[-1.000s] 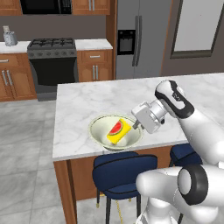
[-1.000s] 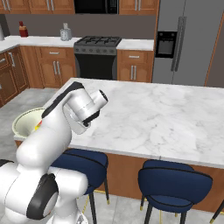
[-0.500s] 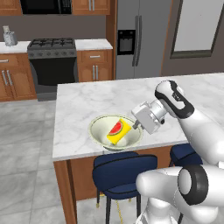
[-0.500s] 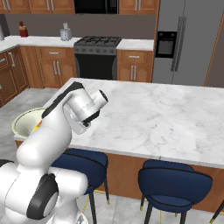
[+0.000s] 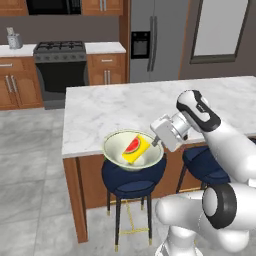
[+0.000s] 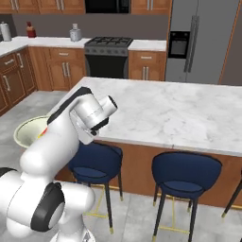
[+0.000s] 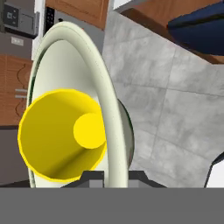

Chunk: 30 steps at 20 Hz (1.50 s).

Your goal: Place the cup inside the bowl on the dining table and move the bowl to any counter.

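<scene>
Yellow cup (image 5: 136, 149) hides bowl (image 5: 115, 145) floor.

Your white arm rises from the base at the lower right of the left base view, bends at a dark-jointed elbow, and reaches leftward and slightly down. The wrist is rolled sideways, so the gripper (image 5: 156, 142) points horizontally. Its jaws are nearly closed, pinching the thin rim of the bowl (image 5: 118, 151); in the hand view one dark fingertip (image 7: 92, 176) sits on each side of that rim.
</scene>
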### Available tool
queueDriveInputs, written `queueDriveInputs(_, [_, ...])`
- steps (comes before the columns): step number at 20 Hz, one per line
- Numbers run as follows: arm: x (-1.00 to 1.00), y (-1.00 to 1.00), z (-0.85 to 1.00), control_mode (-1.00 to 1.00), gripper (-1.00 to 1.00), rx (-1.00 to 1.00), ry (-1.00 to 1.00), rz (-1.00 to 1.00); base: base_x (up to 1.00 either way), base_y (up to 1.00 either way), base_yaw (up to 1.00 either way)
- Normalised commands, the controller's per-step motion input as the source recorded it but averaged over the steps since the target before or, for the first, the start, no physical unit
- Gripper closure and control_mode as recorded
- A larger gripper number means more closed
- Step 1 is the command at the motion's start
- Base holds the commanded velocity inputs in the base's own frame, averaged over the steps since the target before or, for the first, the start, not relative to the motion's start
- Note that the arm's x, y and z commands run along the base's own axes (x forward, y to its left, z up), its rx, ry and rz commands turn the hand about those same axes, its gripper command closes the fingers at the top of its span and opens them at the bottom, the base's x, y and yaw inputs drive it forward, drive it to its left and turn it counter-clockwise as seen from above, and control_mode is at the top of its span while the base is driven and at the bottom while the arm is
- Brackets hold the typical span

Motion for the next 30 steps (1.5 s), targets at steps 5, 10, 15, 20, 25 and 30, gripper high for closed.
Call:
queueDriveInputs(5, [0.0, 0.0, 0.0, 1.0, 1.0, 0.0, 0.0, 0.0, -0.78, 0.0, -0.01])
queueDriveInputs(10, [0.0, 0.0, 0.0, 1.0, 1.0, 0.0, 0.0, 0.0, -0.42, 0.0, 0.0])
queueDriveInputs(15, [0.0, 0.0, 0.0, 1.0, 1.0, 0.0, 0.0, 0.0, 0.03, -0.01, 0.0])
queueDriveInputs(20, [0.0, 0.0, 0.0, 1.0, 1.0, 0.0, 0.0, 0.0, 0.07, 0.2, -0.02])
queueDriveInputs(25, [0.0, 0.0, 0.0, 1.0, 1.0, 0.0, 0.0, 0.0, 0.0, 0.74, -0.05])
queueDriveInputs(30, [0.0, 0.0, 0.0, 1.0, 1.0, 0.0, 0.0, 0.0, 0.0, 0.87, -0.07])
